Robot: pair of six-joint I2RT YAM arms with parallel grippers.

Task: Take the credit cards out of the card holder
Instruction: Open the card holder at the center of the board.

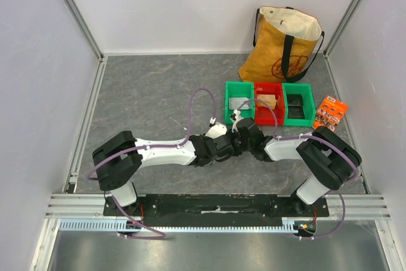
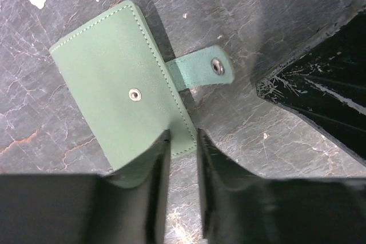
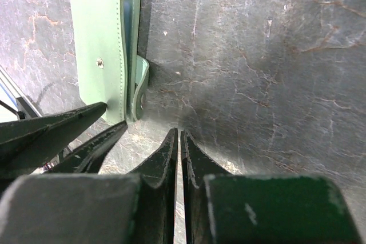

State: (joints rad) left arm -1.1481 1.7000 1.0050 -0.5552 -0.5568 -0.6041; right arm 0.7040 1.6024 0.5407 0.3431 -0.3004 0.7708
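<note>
Both arms reach in to mid-table, wrists almost meeting.

Left gripper [image 2: 183,144]: jaws a narrow gap apart. One finger [image 2: 150,192] sits over the near corner of the holder [image 2: 114,72], whose stitched edge runs into the gap. Pinching or only straddling, cannot tell.

Right gripper [image 3: 178,136]: jaws together, nothing between them. Tips low over the table [image 3: 274,55], near the tab [image 2: 200,70], not touching it.

Holder lies flat, folded shut, pale green cover up. Tab unsnapped, sticking out sideways from the long edge. Cards not in sight, presumably inside.

Judgement: the step in hand is opening the cover. It would go best with the left pinning the near corner while the right gets under the free edge by the tab and folds the cover over. The edge is thin and likely to slip, and an unpinned holder would slide.

Farther back: three bins [image 1: 228,103], an orange box [image 1: 330,113], a tan bag [image 1: 279,55].
</note>
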